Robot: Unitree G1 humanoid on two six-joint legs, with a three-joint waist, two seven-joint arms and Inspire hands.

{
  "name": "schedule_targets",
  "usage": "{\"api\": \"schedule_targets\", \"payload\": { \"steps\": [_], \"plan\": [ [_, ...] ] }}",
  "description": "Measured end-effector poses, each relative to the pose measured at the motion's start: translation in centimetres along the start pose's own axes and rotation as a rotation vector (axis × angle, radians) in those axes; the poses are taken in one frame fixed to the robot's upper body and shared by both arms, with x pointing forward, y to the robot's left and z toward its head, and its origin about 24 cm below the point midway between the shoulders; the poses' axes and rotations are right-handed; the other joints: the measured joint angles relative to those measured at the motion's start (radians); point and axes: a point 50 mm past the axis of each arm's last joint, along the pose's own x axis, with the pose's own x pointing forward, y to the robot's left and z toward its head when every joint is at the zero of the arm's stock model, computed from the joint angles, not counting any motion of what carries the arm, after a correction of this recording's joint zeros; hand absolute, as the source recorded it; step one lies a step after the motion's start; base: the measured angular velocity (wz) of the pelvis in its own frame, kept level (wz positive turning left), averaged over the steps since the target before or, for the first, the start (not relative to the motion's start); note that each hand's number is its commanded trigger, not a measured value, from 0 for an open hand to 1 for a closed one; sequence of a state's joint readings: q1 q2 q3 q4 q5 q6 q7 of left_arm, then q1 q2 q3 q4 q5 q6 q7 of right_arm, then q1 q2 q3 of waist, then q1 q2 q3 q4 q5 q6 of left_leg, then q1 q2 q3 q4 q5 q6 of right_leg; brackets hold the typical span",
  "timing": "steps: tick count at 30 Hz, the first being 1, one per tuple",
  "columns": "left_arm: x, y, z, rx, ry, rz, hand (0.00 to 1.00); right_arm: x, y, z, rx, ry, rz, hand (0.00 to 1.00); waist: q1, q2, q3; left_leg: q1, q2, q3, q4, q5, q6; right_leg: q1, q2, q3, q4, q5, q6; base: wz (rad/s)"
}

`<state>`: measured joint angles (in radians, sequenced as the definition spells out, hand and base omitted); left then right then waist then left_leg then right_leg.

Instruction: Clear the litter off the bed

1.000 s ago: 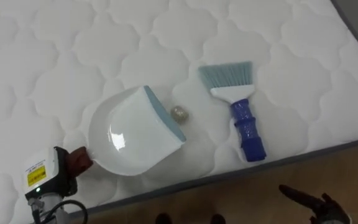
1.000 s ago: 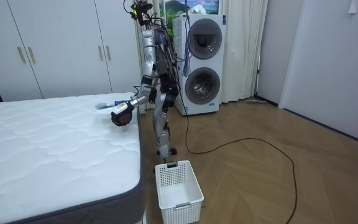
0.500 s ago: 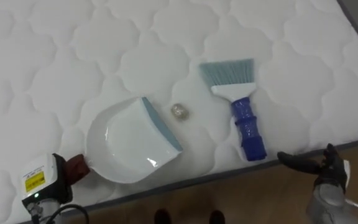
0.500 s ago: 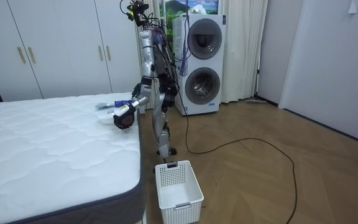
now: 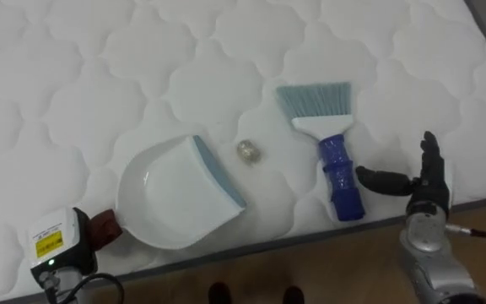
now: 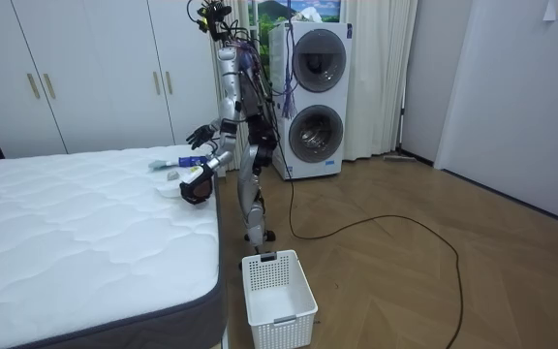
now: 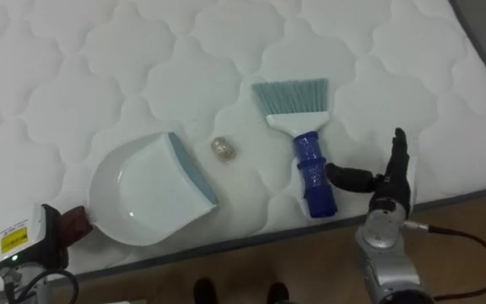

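At the bed's (image 5: 99, 76) edge, the right hand (image 5: 429, 190) spreads open just beside the brush (image 5: 332, 148).

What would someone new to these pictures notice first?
On the white quilted mattress, near its front edge, lie a white dustpan and a blue-handled brush, with a small crumpled scrap between them. The right hand hovers open just right of the brush's handle, while the left hand is at the dustpan's handle end.
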<state>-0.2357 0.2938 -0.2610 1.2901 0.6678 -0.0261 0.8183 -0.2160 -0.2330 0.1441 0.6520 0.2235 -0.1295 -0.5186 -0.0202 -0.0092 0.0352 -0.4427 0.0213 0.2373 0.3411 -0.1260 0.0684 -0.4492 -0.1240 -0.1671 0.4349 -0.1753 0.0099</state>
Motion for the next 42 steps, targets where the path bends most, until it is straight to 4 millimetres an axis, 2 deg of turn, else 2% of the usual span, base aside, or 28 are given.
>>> {"api": "schedule_targets", "payload": {
  "steps": [5, 8, 10, 17, 23, 31, 35, 42],
  "plan": [
    [0.1, 0.0, 0.0, 0.008, 0.001, -0.007, 1.0, -0.1, 1.7, 2.1, 0.012, -0.086, 0.064, 0.0, 0.003, -0.001, 0.0018, -0.005, 0.0, 0.0, -0.001, 0.0, 0.0, -0.006, -0.001, -0.001, 0.0, 0.0, 0.0, 0.0],
    [0.2, 0.0, 0.2, 0.018, -0.007, -0.016, 1.0, -0.3, 2.3, 2.2, 0.001, -0.096, 0.094, 0.0, 0.006, 0.0, 0.0034, -0.005, 0.0, 0.0, -0.001, 0.0, 0.0, -0.005, -0.001, -0.001, -0.002, 0.0, 0.0, 0.0],
    [0.3, 0.1, 0.3, 0.019, -0.007, -0.023, 1.0, -0.5, 2.7, 2.1, -0.009, -0.097, 0.122, 0.0, 0.01, 0.001, 0.0077, -0.006, 0.0, 0.0, -0.001, -0.001, 0.0, -0.006, -0.001, -0.001, -0.002, 0.0, 0.0, 0.0],
    [0.7, 0.3, 0.6, 0.019, -0.01, -0.028, 1.0, -0.6, 2.8, 1.9, -0.015, -0.09, 0.144, 0.0, 0.017, 0.008, 0.0141, -0.008, 0.0, -0.003, -0.001, -0.001, 0.0, -0.006, -0.002, -0.006, -0.002, 0.0, 0.0, 0.0],
    [0.9, 0.4, 1.0, 0.031, -0.027, -0.033, 1.0, -0.9, 2.6, 0.3, -0.047, -0.035, 0.15, 0.0, 0.016, 0.02, 0.0211, -0.008, -0.004, -0.015, 0.003, -0.001, 0.0, 0.003, -0.01, -0.034, -0.001, -0.001, 0.0, 0.06],
    [1.0, 0.5, 1.2, 0.029, -0.031, -0.037, 1.0, -1.2, 2.2, -2.7, -0.123, 0.079, 0.189, 0.0, 0.014, 0.028, 0.0194, -0.019, -0.007, -0.028, 0.003, 0.0, 0.0, 0.003, -0.011, -0.052, -0.009, -0.001, -0.001, 0.04],
    [1.1, 0.6, 1.3, 0.043, -0.049, -0.034, 1.0, -1.0, 1.9, -3.1, -0.114, 0.107, 0.176, 0.0, 0.016, 0.03, 0.0181, -0.018, -0.006, -0.031, 0.004, 0.0, 0.0, 0.005, -0.011, -0.057, -0.009, -0.001, -0.001, 0.0],
    [1.3, 0.8, 1.7, 0.071, -0.081, -0.026, 1.0, -0.5, 1.5, -4.1, -0.194, 0.149, 0.186, 0.0, 0.025, 0.033, 0.0183, -0.017, -0.008, -0.039, 0.013, 0.0, 0.001, 0.011, -0.014, -0.065, -0.004, -0.001, -0.001, 0.02]
  ]
}}
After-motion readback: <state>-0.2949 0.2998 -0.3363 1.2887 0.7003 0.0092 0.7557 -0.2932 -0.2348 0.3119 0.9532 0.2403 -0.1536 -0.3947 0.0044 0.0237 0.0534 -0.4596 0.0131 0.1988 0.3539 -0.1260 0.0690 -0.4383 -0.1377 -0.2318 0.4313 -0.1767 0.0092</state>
